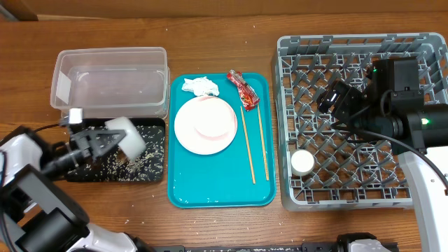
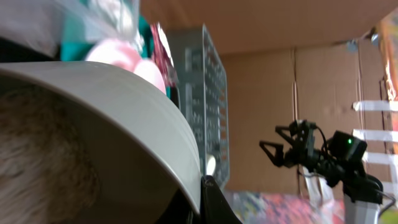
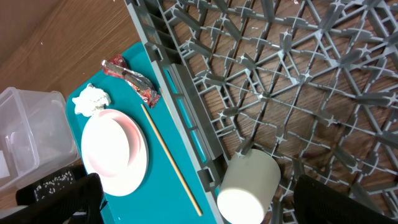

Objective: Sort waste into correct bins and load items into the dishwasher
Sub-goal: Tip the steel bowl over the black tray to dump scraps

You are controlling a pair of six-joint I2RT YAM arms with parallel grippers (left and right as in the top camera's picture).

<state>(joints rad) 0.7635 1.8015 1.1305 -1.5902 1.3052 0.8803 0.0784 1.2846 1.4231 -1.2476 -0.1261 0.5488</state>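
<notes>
I've got the pale round bowl (image 1: 128,135) tipped over the shallow black rectangular tray (image 1: 78,173), left fingers (image 1: 98,142) pinching its rim. That way the loose white rice grains (image 1: 140,162) land in the bin, not on the wooden desk (image 1: 210,28). Right fingers (image 3: 348,199) hang spread and empty over the grey lattice dish rack (image 1: 294,196), near the small white cup (image 1: 302,162) lying in it, placed to take the bowl, I'd judge

wood-grain table (image 1: 210,28); brown cardboard wall (image 2: 261,93) behind; even light
</notes>
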